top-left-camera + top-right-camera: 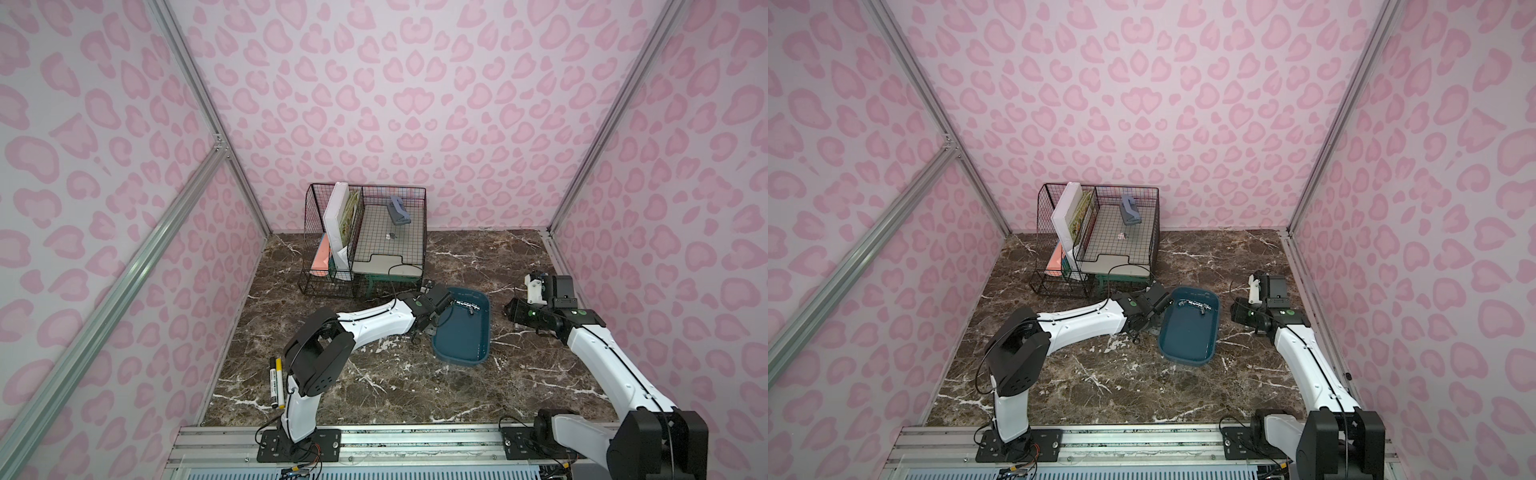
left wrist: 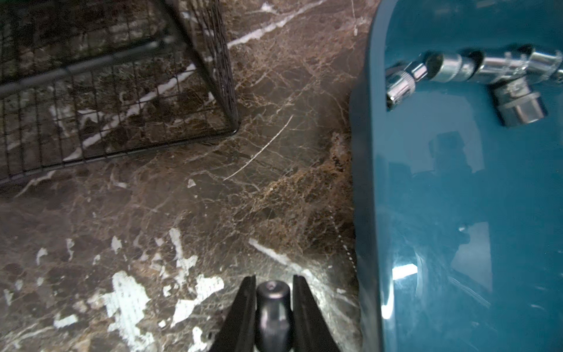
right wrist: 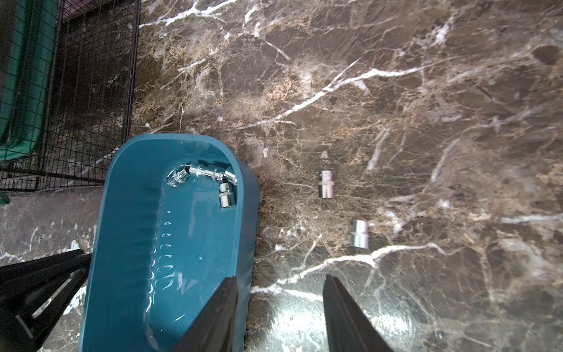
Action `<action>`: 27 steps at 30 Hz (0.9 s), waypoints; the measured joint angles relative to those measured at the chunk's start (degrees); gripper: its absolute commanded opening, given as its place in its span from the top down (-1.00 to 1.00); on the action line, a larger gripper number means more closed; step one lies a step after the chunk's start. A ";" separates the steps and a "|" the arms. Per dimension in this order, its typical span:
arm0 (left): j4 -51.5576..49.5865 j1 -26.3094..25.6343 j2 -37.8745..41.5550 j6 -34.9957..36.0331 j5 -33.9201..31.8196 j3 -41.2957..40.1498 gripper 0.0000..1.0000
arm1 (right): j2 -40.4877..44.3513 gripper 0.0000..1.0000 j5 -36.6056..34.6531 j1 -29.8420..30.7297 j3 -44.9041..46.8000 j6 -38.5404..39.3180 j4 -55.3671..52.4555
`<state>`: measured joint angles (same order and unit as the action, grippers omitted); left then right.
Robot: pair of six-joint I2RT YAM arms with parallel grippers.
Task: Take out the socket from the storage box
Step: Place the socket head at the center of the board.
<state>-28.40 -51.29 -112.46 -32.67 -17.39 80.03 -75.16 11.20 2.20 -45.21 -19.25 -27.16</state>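
The storage box (image 1: 461, 345) is a shallow teal tub on the dark marble, seen in both top views (image 1: 1187, 336). Several shiny sockets (image 3: 227, 195) lie bunched at its far end (image 2: 457, 65). My left gripper (image 2: 272, 277) hangs low over the marble just left of the box, shut on a dark socket (image 2: 272, 294) that stands between its fingers. My right gripper (image 3: 279, 277) is open and empty over the marble just right of the box, one finger showing against the box's wall. Two more sockets (image 3: 326, 184) (image 3: 359, 233) lie on the marble beyond it.
A black wire-mesh organiser (image 1: 365, 241) with books and a grey tool stands behind the box, its corner (image 2: 234, 128) close to my left gripper. Two markers (image 1: 276, 382) lie by the left wall. Pink patterned walls close in three sides.
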 measured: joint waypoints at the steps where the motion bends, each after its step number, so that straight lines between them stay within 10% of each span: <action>1: 0.57 0.13 -0.46 -0.17 0.13 -0.11 0.71 | 0.00 -0.02 0.00 0.00 0.00 0.00 0.02; 27: 5.68 0.81 -1.29 -4.68 0.50 -5.51 0.36 | 0.17 -0.02 0.00 0.00 0.02 0.00 0.00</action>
<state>-22.72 -50.48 -113.75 -37.34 -16.88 74.52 -74.98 11.20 2.20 -45.19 -19.25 -27.16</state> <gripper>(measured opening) 0.307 0.512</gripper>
